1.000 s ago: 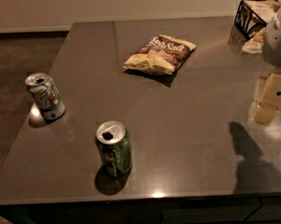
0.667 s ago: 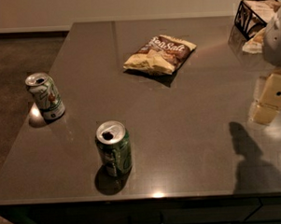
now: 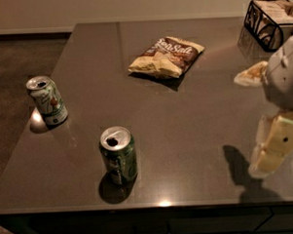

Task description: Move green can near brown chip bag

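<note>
My gripper [image 3: 273, 150] hangs at the right edge of the view, its pale yellow end low over the front right part of the dark table [image 3: 195, 121], with the rounded grey-white arm housing [image 3: 283, 79] above it. It is open. It throws a dark shadow [image 3: 239, 169] on the tabletop just to its left. Well apart from it, toward the front edge and left of centre, the green can [image 3: 118, 156] stands upright (the silver top faces me, with the drinking hole showing dark). The brown chip bag [image 3: 166, 56] lies flat near the far side of the table, about mid-width, with its script lettering facing up and its pale yellow end pointing left. It is well apart from the green can. A white and pale-green can [image 3: 47, 100] stands upright near the left edge, farther back than the green one. At the far right corner sits a black wire basket [image 3: 271, 17] with something pale inside it. Brownish floor [image 3: 17, 56] shows beyond the table on the left.
</note>
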Controlling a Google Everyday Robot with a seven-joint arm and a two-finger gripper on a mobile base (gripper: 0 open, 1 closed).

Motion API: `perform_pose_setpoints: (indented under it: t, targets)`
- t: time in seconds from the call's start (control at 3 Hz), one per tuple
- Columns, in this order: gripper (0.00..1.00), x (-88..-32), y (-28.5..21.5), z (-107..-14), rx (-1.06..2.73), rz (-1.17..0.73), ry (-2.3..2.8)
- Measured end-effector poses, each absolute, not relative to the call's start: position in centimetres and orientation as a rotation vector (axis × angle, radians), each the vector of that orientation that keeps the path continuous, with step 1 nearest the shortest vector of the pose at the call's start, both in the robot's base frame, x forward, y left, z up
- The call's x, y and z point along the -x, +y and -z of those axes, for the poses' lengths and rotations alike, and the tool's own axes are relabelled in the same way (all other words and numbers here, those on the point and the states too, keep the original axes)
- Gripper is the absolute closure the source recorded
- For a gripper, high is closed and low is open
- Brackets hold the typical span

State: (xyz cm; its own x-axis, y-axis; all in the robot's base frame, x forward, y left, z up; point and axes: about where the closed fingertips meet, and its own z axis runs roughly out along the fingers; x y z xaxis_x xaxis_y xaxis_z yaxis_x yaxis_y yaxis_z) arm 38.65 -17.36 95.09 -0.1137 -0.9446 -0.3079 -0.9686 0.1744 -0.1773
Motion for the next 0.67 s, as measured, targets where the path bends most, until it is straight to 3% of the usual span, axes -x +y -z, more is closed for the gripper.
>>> perform_pose_setpoints:
  t: [0.67]
  targets:
    - [0.0, -34.8, -9.0, -91.2, 1.829, -0.397, 1.937]
